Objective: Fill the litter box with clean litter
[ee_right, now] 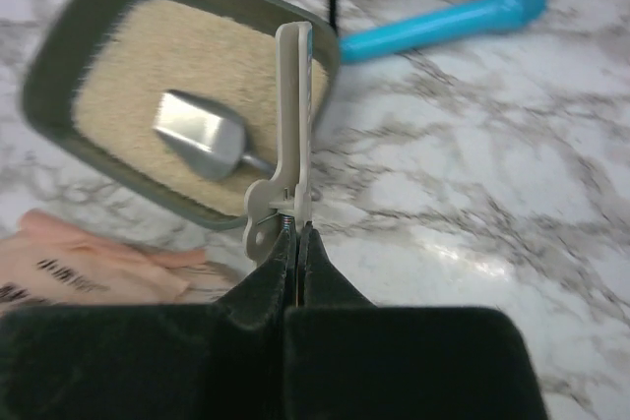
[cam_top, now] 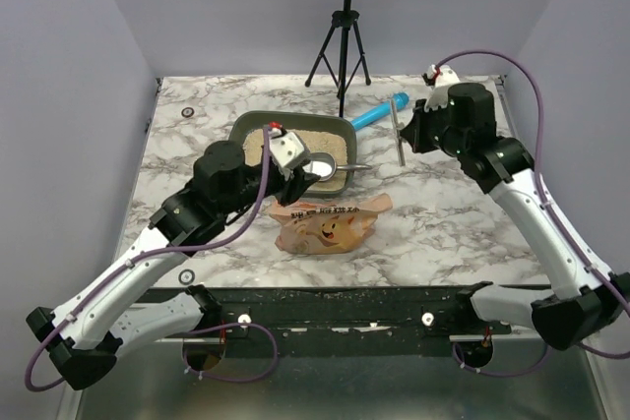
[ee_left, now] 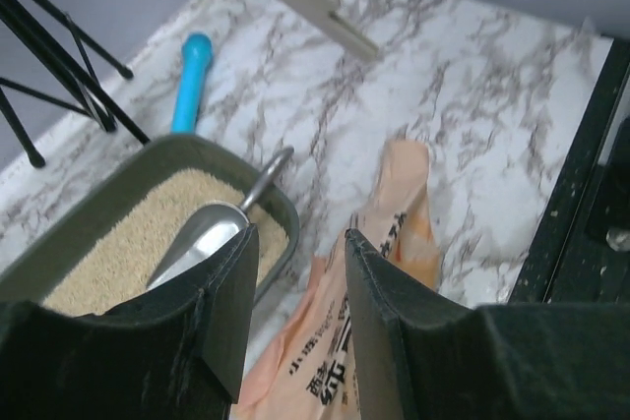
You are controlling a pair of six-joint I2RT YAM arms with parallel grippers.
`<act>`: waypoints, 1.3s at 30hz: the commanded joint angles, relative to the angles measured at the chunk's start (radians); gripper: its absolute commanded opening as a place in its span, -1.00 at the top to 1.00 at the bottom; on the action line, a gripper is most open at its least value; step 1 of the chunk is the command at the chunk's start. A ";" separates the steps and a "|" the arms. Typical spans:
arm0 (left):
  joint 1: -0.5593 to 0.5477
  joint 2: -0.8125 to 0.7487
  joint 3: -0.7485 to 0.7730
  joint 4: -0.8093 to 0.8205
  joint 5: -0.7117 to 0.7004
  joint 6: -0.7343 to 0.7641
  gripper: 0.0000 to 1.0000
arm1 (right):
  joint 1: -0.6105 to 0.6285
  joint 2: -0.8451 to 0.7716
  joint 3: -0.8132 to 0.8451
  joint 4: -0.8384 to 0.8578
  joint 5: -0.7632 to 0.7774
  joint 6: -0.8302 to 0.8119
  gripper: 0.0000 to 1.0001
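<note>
The litter box, a dark grey-green tray, sits at the table's middle and holds pale beige clean litter. A silver metal scoop lies in it, its handle over the right rim. My left gripper hangs open at the box's near edge. In the left wrist view its fingers straddle nothing, with the box rim, the litter and the scoop beyond. My right gripper is shut on the middle of a beige bag clip, right of the box.
An orange-pink printed bag stands upright in front of the box. A blue tube-like tool rests behind the box's right corner. A black tripod with a music stand rises at the table's back. The clip hangs above the marble.
</note>
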 commanded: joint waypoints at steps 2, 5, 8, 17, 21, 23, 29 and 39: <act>0.001 0.053 0.147 -0.044 0.039 -0.143 0.02 | 0.011 -0.144 -0.023 0.109 -0.405 -0.004 0.99; 0.018 0.067 0.147 0.062 0.128 -0.218 0.00 | 0.011 -0.189 -0.014 0.122 -0.594 0.028 0.99; 0.058 0.090 0.134 0.170 0.261 -0.289 0.00 | 0.011 -0.209 0.005 0.126 -0.761 0.062 0.99; 0.305 0.098 -0.135 1.014 0.720 -0.856 0.01 | 0.022 -0.256 -0.046 0.238 -1.015 0.143 0.99; 0.322 0.116 -0.178 1.246 0.740 -1.008 0.01 | 0.071 -0.218 -0.049 0.252 -1.052 0.136 0.99; 0.327 0.125 -0.185 1.317 0.748 -1.071 0.01 | 0.099 -0.201 -0.049 0.264 -1.038 0.136 0.99; 0.337 0.121 -0.212 1.408 0.750 -1.124 0.00 | 0.146 -0.163 -0.061 0.336 -1.023 0.170 0.99; 0.353 0.086 -0.238 1.373 0.745 -1.079 0.02 | 0.180 -0.152 -0.075 0.393 -1.038 0.196 0.99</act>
